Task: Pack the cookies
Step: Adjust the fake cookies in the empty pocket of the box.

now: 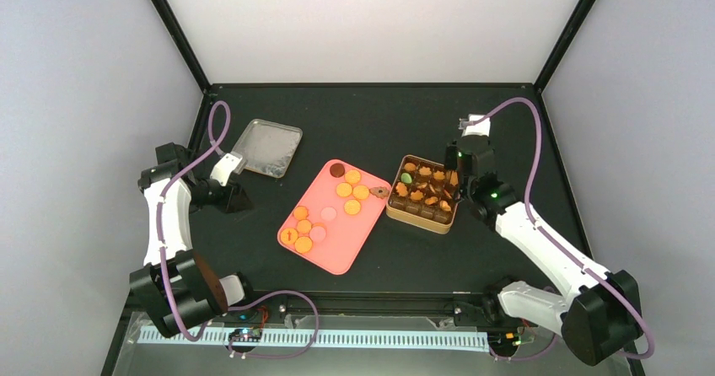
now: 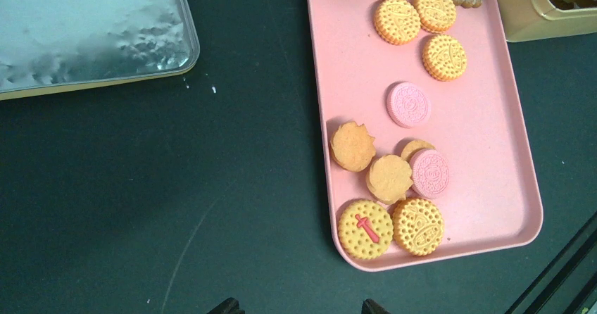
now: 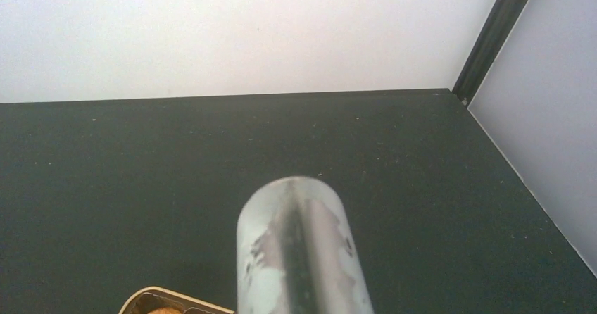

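Pink plastic forms the tray (image 1: 337,254), which from above is seen in the middle with its long axis slanted from near-left to far-right. The loose cookies (image 1: 350,192) are spread on it in two clusters, and more are already lodged in the tin (image 1: 419,218) just beside its far-right end. The left gripper (image 1: 234,197) is held left of the tray, near the lid (image 1: 266,147). The right gripper (image 1: 455,178) is poised over the tin's right edge — so the tin lies between it and the tray, and the left arm is judged nearer the loose cookies. From the left wrist, the fingertips (image 2: 229,305) are seen apart with only table (image 2: 211,222) between them and nothing held; the tray lies ahead and to the right. From the right wrist, only a blurred grey finger (image 3: 303,258) and a corner of the tin are shown — whether those jaws are together or clamped on a cookie cannot be told.
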